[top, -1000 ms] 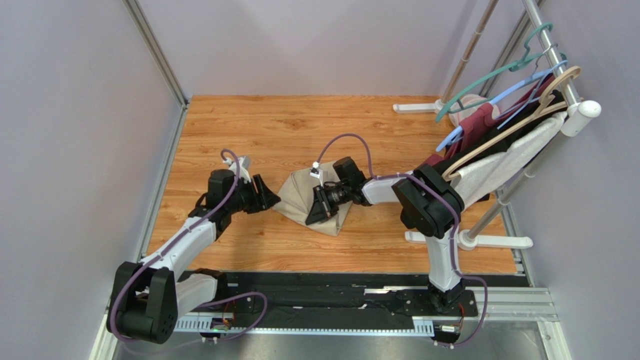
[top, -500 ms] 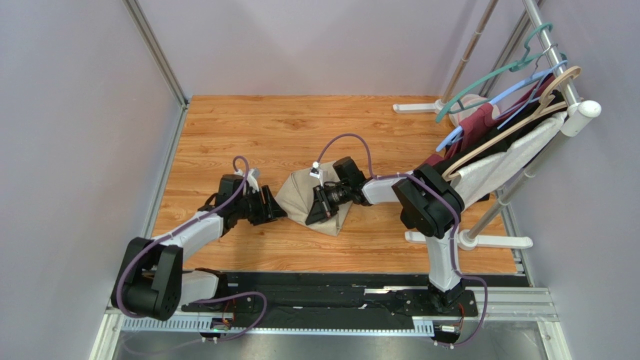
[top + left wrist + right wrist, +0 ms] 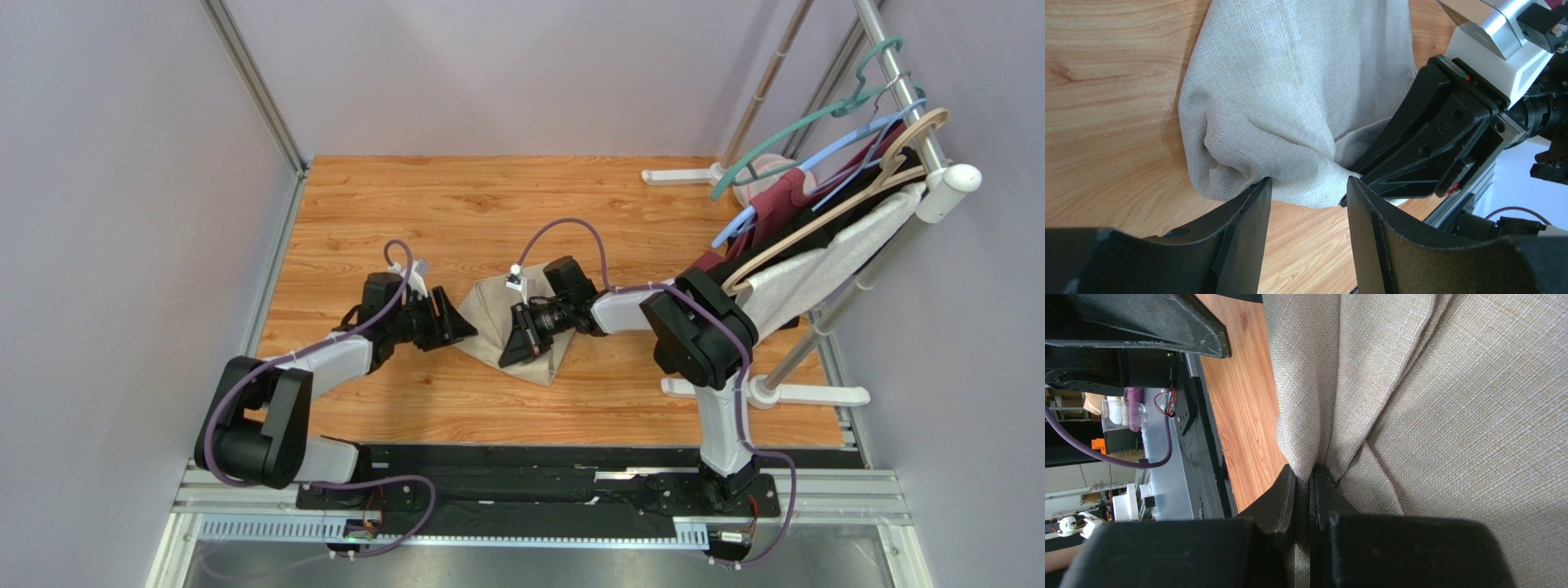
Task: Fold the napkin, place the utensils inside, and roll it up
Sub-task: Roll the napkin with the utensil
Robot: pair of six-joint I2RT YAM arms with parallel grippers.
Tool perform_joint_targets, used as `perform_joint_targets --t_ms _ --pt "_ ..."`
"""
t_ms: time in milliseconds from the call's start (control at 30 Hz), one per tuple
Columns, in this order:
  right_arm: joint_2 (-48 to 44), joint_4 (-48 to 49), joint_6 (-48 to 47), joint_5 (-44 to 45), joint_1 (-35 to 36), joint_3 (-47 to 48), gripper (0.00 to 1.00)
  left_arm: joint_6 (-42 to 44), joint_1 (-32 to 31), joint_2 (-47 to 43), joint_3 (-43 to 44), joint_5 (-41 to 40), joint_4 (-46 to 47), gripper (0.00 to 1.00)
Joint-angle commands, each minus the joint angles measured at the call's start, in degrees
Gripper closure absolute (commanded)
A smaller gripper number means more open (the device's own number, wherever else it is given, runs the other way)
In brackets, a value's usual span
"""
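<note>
Two arms are pointing inward at one bunched cloth mid-table. Bare light-brown wood-grain tabletop [image 3: 368,208] is lying open on the left, far and near sides, and a grey wall panel [image 3: 123,245] is bounding the left edge. The left arm is stretching low from its near-left base, forearm angled right, wrist level with the cloth. The black two-finger left gripper [image 3: 1308,184] is about half open, with its fingertips [image 3: 1260,196] sitting right at the cloth's bulging left fold and nothing clamped. The beige-tan woven napkin [image 3: 488,312] is lying crumpled in the table's middle, between both grippers, its left edge rounded and folded under. The black right gripper [image 3: 1303,474] is pressed nearly together, pinching a pleat of the napkin. The right arm is bending from its near-right base, elbow raised, forearm pointing left. Right of it, a white clothes rack [image 3: 960,181] carrying coloured hangers and garments is crowding the table's right edge, leaving little room there.
</note>
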Motion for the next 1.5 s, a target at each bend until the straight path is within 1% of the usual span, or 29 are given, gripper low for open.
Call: perform_joint_targets --t_ms 0,133,233,333,367,500,567,700,833,867,933,1100,1133,1200,1267,1400,1467 --pt "4.5 -8.7 -3.6 13.4 -1.0 -2.4 1.0 -1.5 -0.2 2.1 1.7 1.3 6.5 0.43" --pt "4.9 -9.0 -3.6 13.6 -1.0 -2.2 1.0 -1.8 -0.2 3.3 1.7 0.9 9.0 0.44" --pt "4.9 -9.1 -3.5 13.6 -1.1 -2.2 1.0 -1.1 -0.2 4.6 2.7 1.0 8.1 0.44" --pt "4.9 -9.1 -3.5 13.7 -1.0 -2.1 1.0 0.5 -0.2 3.4 3.1 1.2 7.4 0.45" --pt "5.1 -9.2 -3.5 13.7 -1.1 -2.0 1.0 1.1 -0.2 1.4 3.1 0.7 6.8 0.44" --pt "4.7 -9.1 -3.5 13.6 -1.1 -2.2 1.0 7.4 -0.2 -2.0 5.1 -5.9 -0.1 0.28" --pt "4.5 -9.5 -3.5 13.6 -1.0 -2.1 1.0 9.1 -0.2 -1.8 6.4 -6.9 -2.9 0.26" --pt "3.8 -9.8 -3.5 14.3 -1.0 -2.2 1.0 12.0 -0.2 -0.8 6.5 -8.3 -3.3 0.25" --pt "3.7 -10.0 -3.3 14.4 -1.1 -2.1 0.98 11.7 -0.2 0.2 5.8 -7.7 -1.3 0.32" --pt "3.6 -10.0 -3.3 14.4 -1.1 -2.0 0.98 11.9 -0.2 1.0 6.4 -7.8 -1.6 0.35" --pt "3.4 -10.1 -3.3 14.6 -1.0 -2.1 0.98 12.1 -0.2 1.9 6.6 -7.7 -1.7 0.37" --pt "3.1 -10.1 -3.4 14.8 -1.0 -2.1 0.98 12.3 -0.3 5.3 8.2 -8.0 -3.3 0.49" --pt "3.1 -10.1 -3.5 14.9 -1.1 -2.0 0.98 12.5 -0.3 5.9 8.5 -8.3 -3.8 0.52" --pt "3.1 -10.3 -3.4 15.0 -1.0 -1.9 0.98 12.7 -0.3 7.4 9.3 -9.4 -5.1 0.65" --pt "3.0 -10.5 -3.4 15.1 -1.1 -1.8 0.98 13.2 -0.3 8.4 10.2 -9.6 -5.9 0.74" --pt "2.6 -10.9 -3.5 15.1 -1.0 -1.6 0.97 12.6 -0.4 10.1 12.2 -9.5 -7.8 0.83" --pt "2.2 -11.2 -3.5 15.1 -1.0 -1.7 0.95 12.5 -0.4 11.5 14.0 -9.4 -10.2 0.94"
